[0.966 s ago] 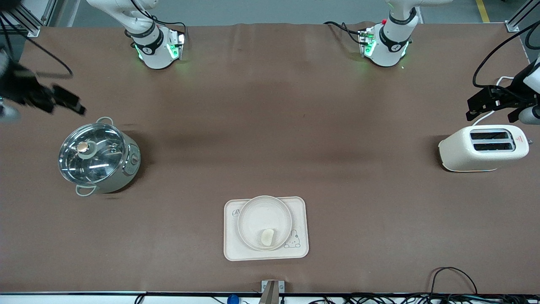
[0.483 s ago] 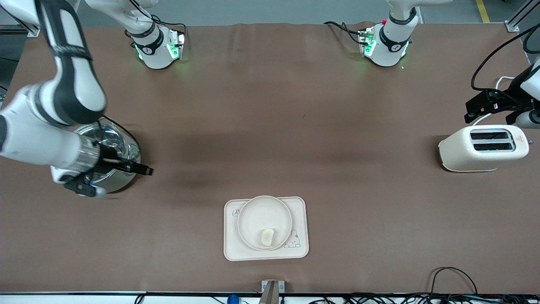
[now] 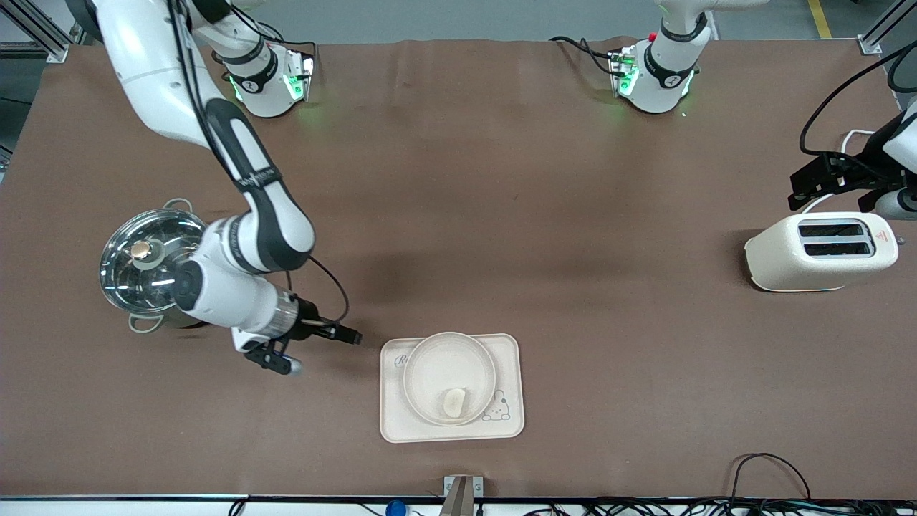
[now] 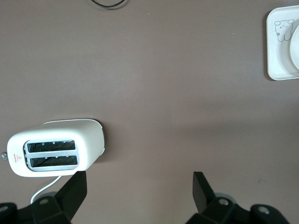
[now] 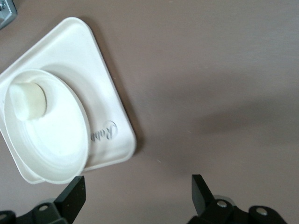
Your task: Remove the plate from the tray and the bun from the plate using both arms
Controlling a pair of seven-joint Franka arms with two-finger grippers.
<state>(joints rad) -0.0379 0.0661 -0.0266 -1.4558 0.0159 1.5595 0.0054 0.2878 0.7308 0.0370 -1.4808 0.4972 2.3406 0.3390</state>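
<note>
The round cream plate sits on the rectangular cream tray near the front edge. The small pale bun lies in the plate, on the side nearest the front camera. My right gripper is open and empty, over bare table between the pot and the tray. Its wrist view shows its open gripper, the tray, the plate and the bun. My left gripper waits open and empty by the toaster at the left arm's end; its wrist view shows its open gripper.
A steel pot with a glass lid stands at the right arm's end, partly covered by the right arm. A cream toaster stands at the left arm's end and also shows in the left wrist view. Cables lie along the front edge.
The right arm has swung in from the right arm's end of the table, passed over the pot, and now has its gripper beside the tray. The left arm has barely moved.
</note>
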